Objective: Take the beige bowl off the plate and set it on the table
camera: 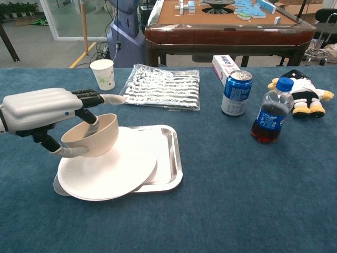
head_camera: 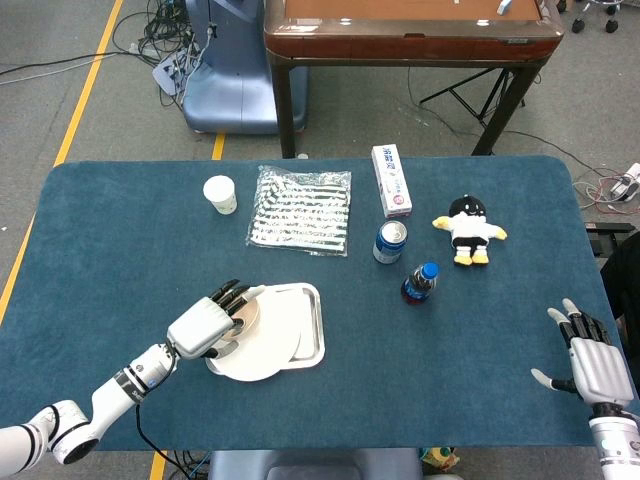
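Note:
My left hand (camera: 45, 108) grips the beige bowl (camera: 90, 136) by its near rim, fingers inside and thumb under it. The bowl hangs tilted just above the left part of the white plate (camera: 113, 171), which lies on a metal tray (camera: 171, 158). From the head view the left hand (head_camera: 200, 326) covers most of the bowl (head_camera: 243, 318) over the plate (head_camera: 262, 350). My right hand (head_camera: 590, 362) is at the table's near right corner, fingers spread, holding nothing.
A paper cup (camera: 103, 74), a striped bag (camera: 160, 86), a white box (camera: 224, 66), a blue can (camera: 237, 93), a dark drink bottle (camera: 270, 117) and a plush toy (camera: 303, 94) stand behind and to the right. Bare blue cloth (head_camera: 110, 270) lies left of the tray.

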Robot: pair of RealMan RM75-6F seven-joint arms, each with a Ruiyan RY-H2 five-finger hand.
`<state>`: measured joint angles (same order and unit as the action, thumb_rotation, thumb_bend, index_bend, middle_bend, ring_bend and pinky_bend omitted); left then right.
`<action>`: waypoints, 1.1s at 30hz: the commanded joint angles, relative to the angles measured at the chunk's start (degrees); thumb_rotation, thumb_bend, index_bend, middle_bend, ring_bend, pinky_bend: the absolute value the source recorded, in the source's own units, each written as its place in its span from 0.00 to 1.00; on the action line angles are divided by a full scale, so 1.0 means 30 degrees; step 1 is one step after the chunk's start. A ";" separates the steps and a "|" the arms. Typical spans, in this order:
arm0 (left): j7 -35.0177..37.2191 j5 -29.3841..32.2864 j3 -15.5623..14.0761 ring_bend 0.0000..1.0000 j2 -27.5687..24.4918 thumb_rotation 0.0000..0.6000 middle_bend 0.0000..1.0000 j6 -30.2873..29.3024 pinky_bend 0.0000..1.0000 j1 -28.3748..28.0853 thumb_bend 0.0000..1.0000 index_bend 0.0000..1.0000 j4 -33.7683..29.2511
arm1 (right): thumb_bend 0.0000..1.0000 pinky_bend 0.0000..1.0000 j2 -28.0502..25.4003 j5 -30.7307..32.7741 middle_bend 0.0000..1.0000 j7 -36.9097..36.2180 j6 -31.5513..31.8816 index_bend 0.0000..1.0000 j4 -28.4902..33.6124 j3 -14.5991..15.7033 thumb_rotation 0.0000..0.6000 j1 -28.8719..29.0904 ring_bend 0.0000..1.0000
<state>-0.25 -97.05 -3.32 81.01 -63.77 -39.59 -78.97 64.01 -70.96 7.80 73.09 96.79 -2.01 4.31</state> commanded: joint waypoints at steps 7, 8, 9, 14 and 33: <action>-0.1527 0.0266 0.0391 0.00 -0.1370 1.00 0.00 0.0060 0.00 0.0028 0.32 0.61 -0.1733 | 0.22 0.00 -0.0043 -0.0288 0.00 0.0036 0.0267 0.00 0.0180 0.0088 1.00 -0.0102 0.00; -0.1615 0.0332 0.0457 0.00 -0.1473 1.00 0.00 0.0192 0.00 -0.0038 0.32 0.61 -0.1802 | 0.22 0.00 -0.0043 -0.0292 0.00 0.0041 0.0293 0.00 0.0205 0.0081 1.00 -0.0109 0.00; -0.1645 0.0406 0.0510 0.00 -0.1533 1.00 0.00 0.0331 0.00 -0.0103 0.32 0.61 -0.1853 | 0.22 0.00 -0.0032 -0.0289 0.00 0.0060 0.0293 0.00 0.0209 0.0079 1.00 -0.0105 0.00; -0.1749 0.0766 0.0902 0.00 -0.1662 1.00 0.00 0.1132 0.00 -0.0600 0.32 0.61 -0.1834 | 0.22 0.00 0.0023 -0.0201 0.00 0.0173 0.0200 0.00 0.0154 0.0096 1.00 -0.0076 0.00; 0.1979 0.0531 0.1628 0.00 -0.0086 1.00 0.00 0.3039 0.00 -0.3128 0.32 0.61 0.3693 | 0.22 0.00 0.0361 0.1276 0.00 0.0413 -0.0495 0.00 -0.0186 -0.0318 1.00 0.0215 0.00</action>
<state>3.85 -95.04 1.83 79.83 -54.89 -48.29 -69.96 65.03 -67.22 9.00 71.62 96.22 -2.92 4.95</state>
